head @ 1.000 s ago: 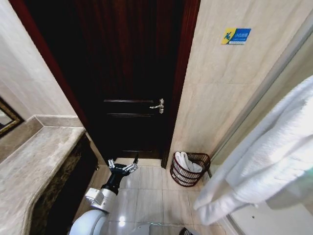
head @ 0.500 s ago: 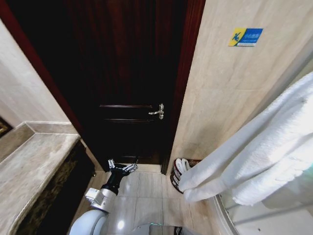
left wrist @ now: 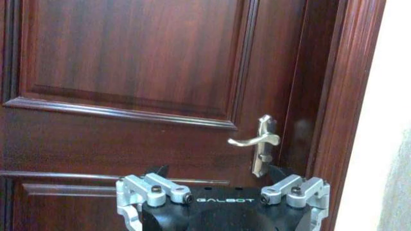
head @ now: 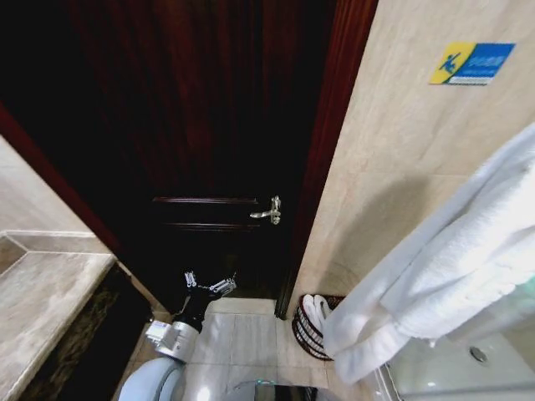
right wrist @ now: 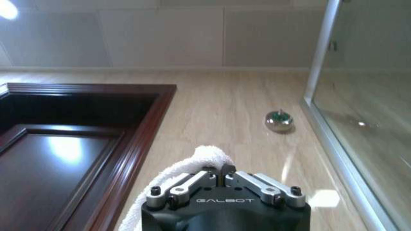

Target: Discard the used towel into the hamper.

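The used towel is white and thick, and it hangs in a long fold down the right of the head view. My right gripper is shut on the towel's bunched top edge. Low beside the door frame stands the hamper, a dark wire basket with white cloth inside; the hanging towel hides its right side. My left gripper is held low in front of the door, open and holding nothing. In the left wrist view the left gripper faces the door's handle.
A dark wooden door with a silver lever handle fills the middle. A stone counter runs along the left. At the right are a beige tiled wall, a blue and yellow sign and a glass shower panel.
The whole head view has shifted, so the camera has moved. The towel now hangs across the hamper's right side. The left arm keeps its pose.
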Motion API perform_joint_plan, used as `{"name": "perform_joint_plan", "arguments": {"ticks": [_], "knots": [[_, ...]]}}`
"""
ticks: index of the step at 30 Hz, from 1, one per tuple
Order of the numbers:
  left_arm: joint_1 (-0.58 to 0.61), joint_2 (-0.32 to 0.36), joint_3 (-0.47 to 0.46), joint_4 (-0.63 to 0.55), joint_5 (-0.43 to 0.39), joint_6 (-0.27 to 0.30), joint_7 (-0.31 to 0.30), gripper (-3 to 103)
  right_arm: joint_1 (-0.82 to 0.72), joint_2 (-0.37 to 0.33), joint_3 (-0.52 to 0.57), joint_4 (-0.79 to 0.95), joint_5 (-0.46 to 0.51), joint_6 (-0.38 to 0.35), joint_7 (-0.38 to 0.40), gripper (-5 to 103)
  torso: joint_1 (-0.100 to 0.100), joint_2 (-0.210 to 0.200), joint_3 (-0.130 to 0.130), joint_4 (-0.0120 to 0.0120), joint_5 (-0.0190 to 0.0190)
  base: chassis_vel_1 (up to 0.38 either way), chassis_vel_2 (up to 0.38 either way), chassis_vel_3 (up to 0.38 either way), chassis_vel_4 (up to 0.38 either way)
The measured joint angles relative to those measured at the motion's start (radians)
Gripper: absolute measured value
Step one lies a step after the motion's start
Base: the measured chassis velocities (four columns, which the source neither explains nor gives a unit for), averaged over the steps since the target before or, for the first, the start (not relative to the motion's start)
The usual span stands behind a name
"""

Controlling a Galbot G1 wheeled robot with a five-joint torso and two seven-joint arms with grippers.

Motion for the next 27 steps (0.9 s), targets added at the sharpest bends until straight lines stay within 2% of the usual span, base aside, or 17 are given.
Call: {"name": "perform_joint_plan", "arguments": {"ticks": [27], "knots": [[0.000,0.000,0.000,0.000,0.000,0.000,0.000,100,0.003,0.003,-0.001,-0.009,0.003,0.014,-0.019,3,0.000,0.000,0.000,0.0003,0.0003,0.010,-0.009,-0.009,0.009]]}}
